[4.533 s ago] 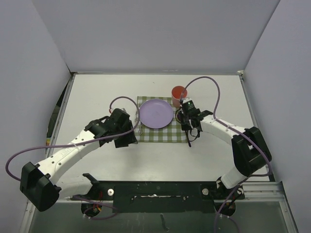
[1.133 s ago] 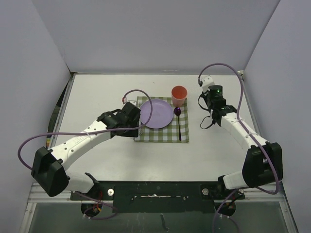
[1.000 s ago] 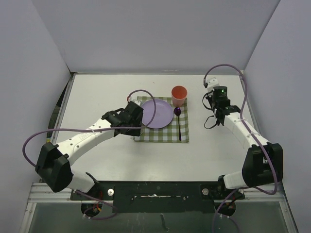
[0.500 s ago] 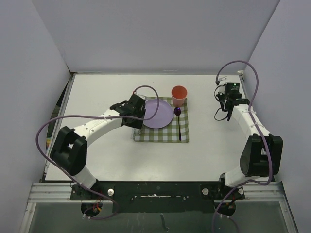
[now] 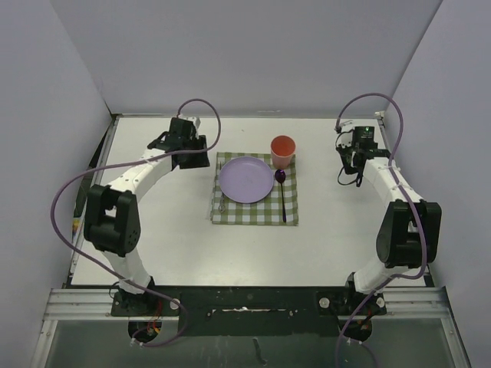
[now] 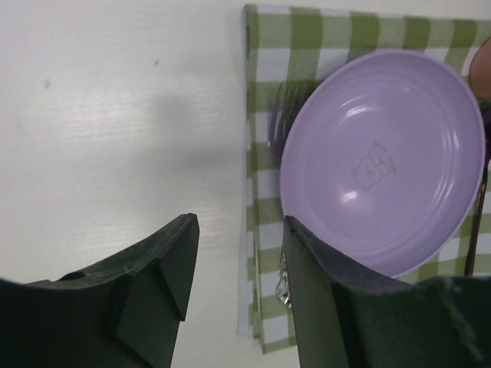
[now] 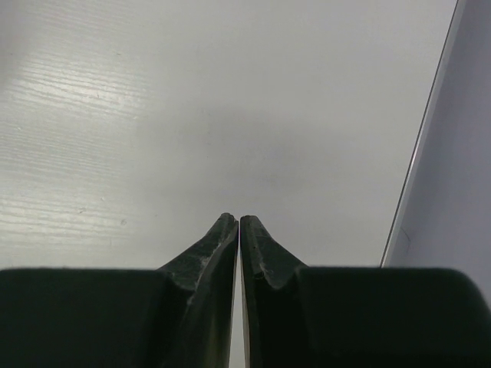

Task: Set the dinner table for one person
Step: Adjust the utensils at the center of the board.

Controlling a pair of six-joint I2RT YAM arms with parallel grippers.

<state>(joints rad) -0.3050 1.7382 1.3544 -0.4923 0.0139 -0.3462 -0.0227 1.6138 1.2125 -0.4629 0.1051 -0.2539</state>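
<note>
table (image 5: 153,222): lies under both grippers, place setting at its centre
left gripper (image 6: 238,222): jaws apart, empty; bare table below the gap, cloth (image 6: 261,199) edge and plate (image 6: 380,161) toward 4 o'clock
right gripper (image 7: 238,218): jaws closed, empty, over bare table at 3 o'clock of cup (image 5: 283,147)
around plate: fork (image 6: 284,107) at 9, spoon (image 5: 281,195) at 3, cup at 1
change: half a second ago left gripper was at plate's left rim, now off at its 10 o'clock; right gripper barely shifted
</note>
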